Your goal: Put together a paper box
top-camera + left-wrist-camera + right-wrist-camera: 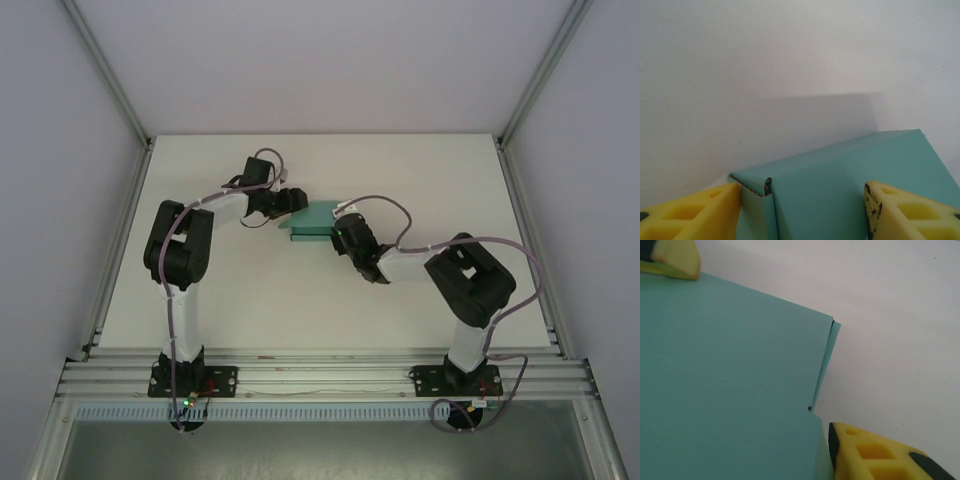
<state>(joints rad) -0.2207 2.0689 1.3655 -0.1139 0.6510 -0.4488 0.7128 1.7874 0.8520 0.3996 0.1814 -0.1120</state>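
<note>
The paper box (312, 222) lay a little above the centre of the overhead frame, on the white table (220, 300) between the two grippers. It was teal-green card, partly folded, with a broad flat panel on top and a darker strip along its lower edge.

In the left wrist view the paper box (850, 185) filled the lower right. We saw a smooth panel crossed by a fold line, and a narrow side wall at lower centre whose cut edge showed the fluted core of the card. In the right wrist view the paper box (725, 380) covered the left and centre as one plain panel, with a thin flap standing just behind its right edge (a dark slit separated the two).

The left gripper (292, 203) met the box at its upper left corner in the overhead frame. Its own camera showed the left gripper (802, 200) with yellow fingers apart, the left-hand one touching the fluted edge and the other in front of the panel. We could not tell whether they pinched the card.

The right gripper (345, 232) sat at the box's right end. Its camera showed the right gripper (761, 347) partly open, one finger at the upper left corner of the frame and one at the lower right beside the box edge, clamping nothing.
</note>
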